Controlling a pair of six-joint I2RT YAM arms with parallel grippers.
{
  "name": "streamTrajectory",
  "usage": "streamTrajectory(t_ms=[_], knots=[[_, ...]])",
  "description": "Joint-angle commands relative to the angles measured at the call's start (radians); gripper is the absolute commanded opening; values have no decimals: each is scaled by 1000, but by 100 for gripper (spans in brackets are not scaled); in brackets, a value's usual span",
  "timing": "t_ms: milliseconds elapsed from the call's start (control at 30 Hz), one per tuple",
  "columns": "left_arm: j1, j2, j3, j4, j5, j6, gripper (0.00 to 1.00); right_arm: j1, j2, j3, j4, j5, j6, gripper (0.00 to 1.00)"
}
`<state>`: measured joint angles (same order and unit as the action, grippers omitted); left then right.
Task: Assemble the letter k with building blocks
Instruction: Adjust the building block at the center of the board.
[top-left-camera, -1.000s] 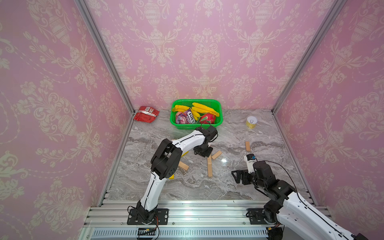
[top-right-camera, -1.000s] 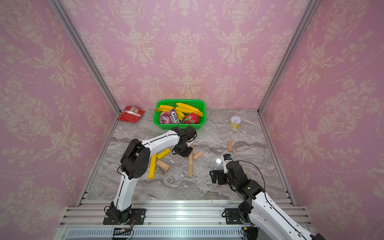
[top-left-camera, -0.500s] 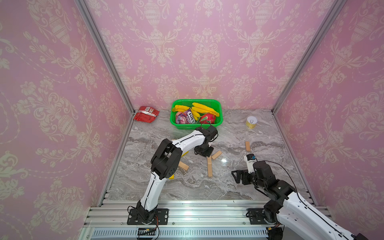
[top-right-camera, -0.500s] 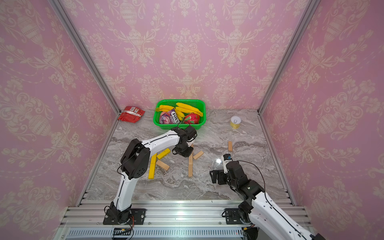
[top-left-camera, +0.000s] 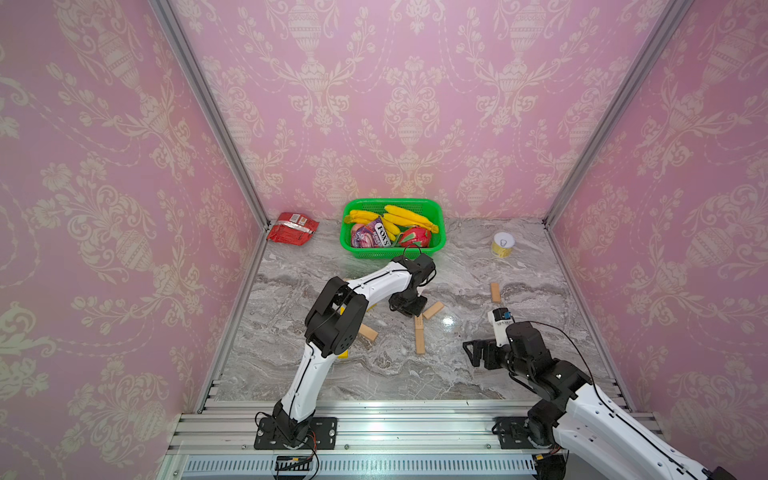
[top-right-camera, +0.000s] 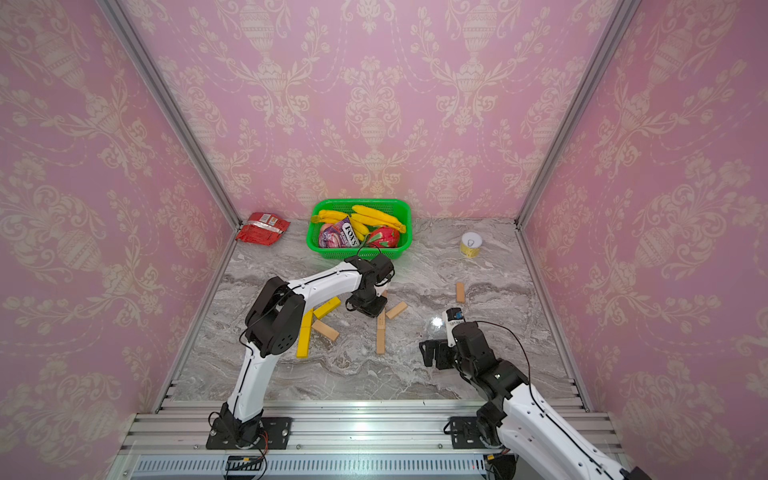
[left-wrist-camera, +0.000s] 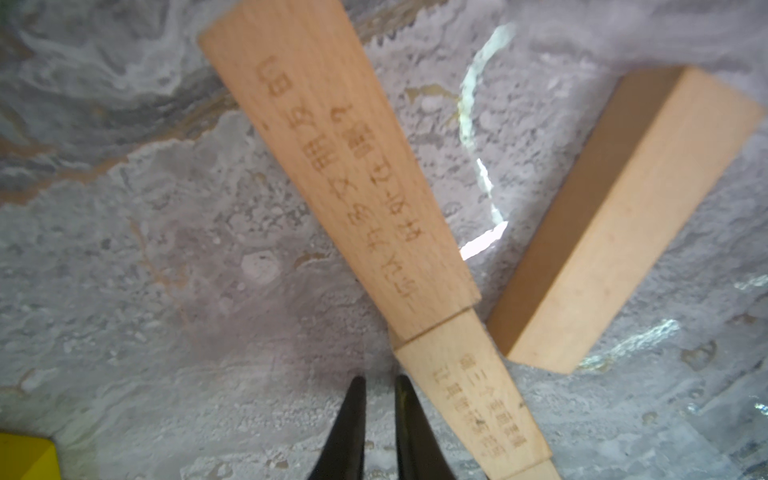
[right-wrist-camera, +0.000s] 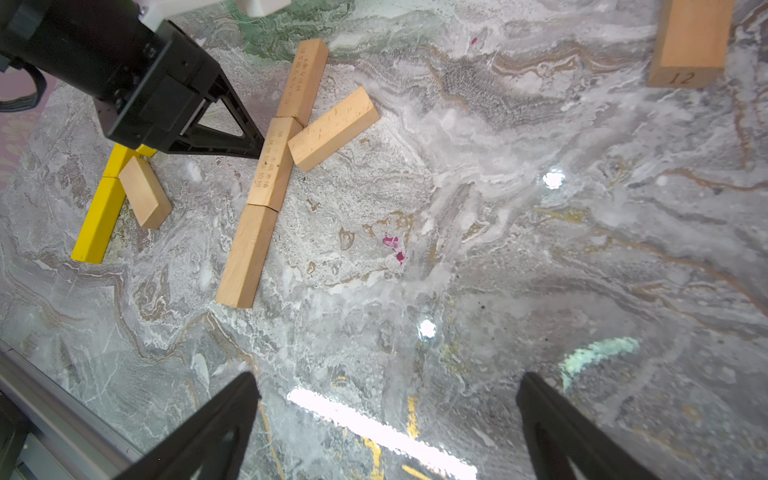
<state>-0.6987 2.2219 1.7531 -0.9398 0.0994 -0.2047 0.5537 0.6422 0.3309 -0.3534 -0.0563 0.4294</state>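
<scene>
Left gripper (left-wrist-camera: 378, 384) points down at the marble tabletop (left-wrist-camera: 166, 291). Its two black fingertips are drawn almost together, with a thin slit between them and nothing in it. They sit just beside the middle block of the wooden stem (right-wrist-camera: 272, 166); whether they touch it I cannot tell.

Far left, by the wall, lies a red snack packet (top-left-camera: 292, 227). Next comes the yellow-and-wood k (top-right-camera: 306, 336): a yellow stem partly hidden by the left arm's elbow, a yellow block (top-right-camera: 327, 307) slanting toward the back and a tan block (top-right-camera: 325, 330) slanting toward the front. Right of it lies the wooden stem, three tan blocks end to end, the farthest kinked slightly out of line. A slanted tan block (right-wrist-camera: 334, 129) has one end right against the stem's right side, near the joint of the far and middle blocks.

Behind these, a green basket (top-left-camera: 390, 202) holds bananas (top-left-camera: 409, 216) and packets. Farther right a loose tan block (top-left-camera: 495, 292) lies alone, well apart from the rest. Right gripper (right-wrist-camera: 387, 380) hovers over bare marble near the front, jaws spread wide, holding nothing. A small yellow can (top-left-camera: 503, 244) stands at the back right.
</scene>
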Motion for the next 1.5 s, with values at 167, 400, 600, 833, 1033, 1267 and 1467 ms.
streamTrajectory(t_ms=[167, 400, 600, 833, 1033, 1267, 1467], knots=[[-8, 11, 5, -8, 12, -18, 18, -9, -10, -14, 3, -7, 17, 100], [-10, 18, 13, -11, 10, -11, 18, -8, -13, -14, 5, -8, 19, 100], [-12, 17, 13, -10, 13, -9, 18, -9, -13, -15, 4, -8, 19, 100], [-12, 18, 19, -14, 6, -5, 18, -9, -14, -16, 5, -9, 19, 100], [-12, 19, 19, -13, 13, -5, 18, -9, -11, -14, 5, -10, 17, 100], [-14, 21, 23, -10, 20, 0, 18, -9, -10, -14, 6, -10, 18, 100], [-16, 18, 24, -12, 16, 2, 18, -9, -11, -15, 5, -10, 17, 100]])
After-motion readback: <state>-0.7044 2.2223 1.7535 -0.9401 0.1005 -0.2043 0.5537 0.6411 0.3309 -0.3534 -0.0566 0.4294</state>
